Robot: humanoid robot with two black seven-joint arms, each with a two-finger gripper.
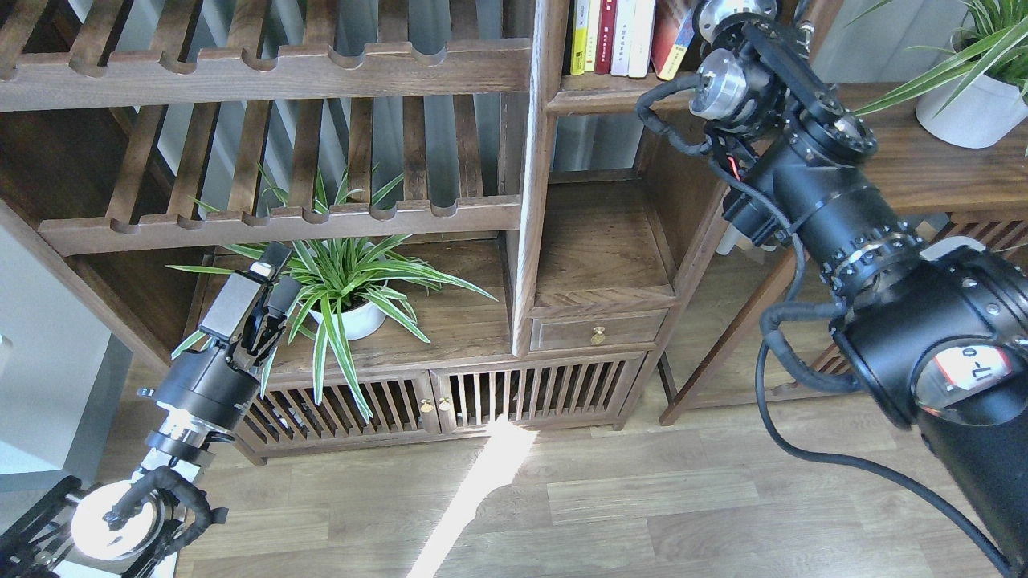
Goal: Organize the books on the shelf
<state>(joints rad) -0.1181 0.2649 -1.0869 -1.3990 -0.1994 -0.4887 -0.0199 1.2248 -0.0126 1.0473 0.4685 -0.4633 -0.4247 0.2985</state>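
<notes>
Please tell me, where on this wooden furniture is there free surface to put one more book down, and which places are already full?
Free: the board of the narrow cubby above the small drawer, between upright walls; also the low board right of the potted plant, toward the central post. Crowded: the upper shelf, where upright books stand and the right arm reaches in.
</notes>
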